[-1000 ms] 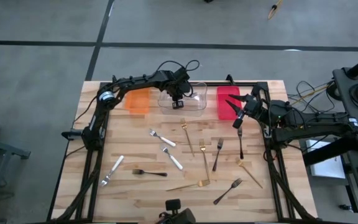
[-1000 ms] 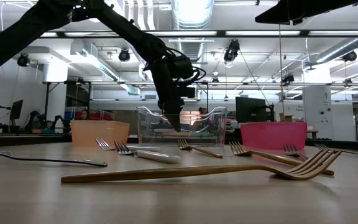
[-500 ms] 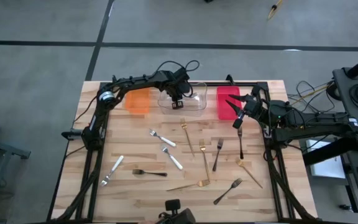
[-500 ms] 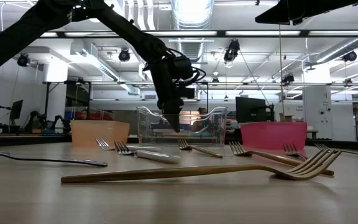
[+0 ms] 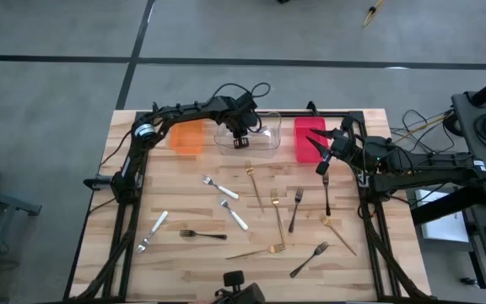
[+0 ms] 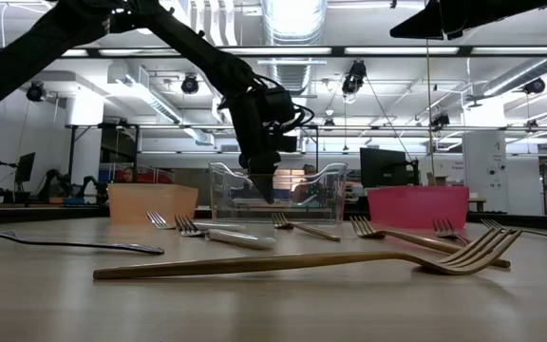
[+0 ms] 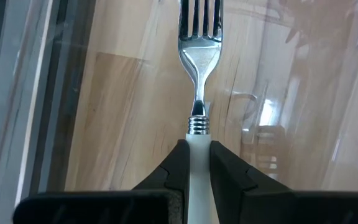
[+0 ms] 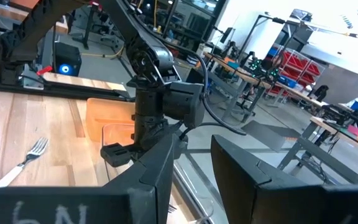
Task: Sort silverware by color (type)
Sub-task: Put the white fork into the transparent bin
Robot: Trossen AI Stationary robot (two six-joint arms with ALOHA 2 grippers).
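My left gripper [image 7: 196, 163] pinches a white-handled fork [image 7: 199, 74], tines down inside the clear bin [image 5: 251, 135], so silver pieces gather there. My right gripper [image 5: 322, 157] waits empty, part-open, beside the red bin [image 5: 308, 131]; other forks [image 5: 272, 211] lie on the table [image 5: 184, 262].

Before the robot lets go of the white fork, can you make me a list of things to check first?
1. Fork held: ok. The left gripper is shut on the white-handled fork, gripping its handle.
2. Over the right bin: ok. The left gripper sits above the clear bin, which stands between the orange bin and the red bin.
3. Fork low enough in the bin: cannot tell. The low view shows the fingers dipping behind the clear wall, but not how close the fork is to the floor.
4. Other arm out of the way: ok. The right gripper waits by the red bin, apart from the clear one.
5. Right gripper empty: ok.
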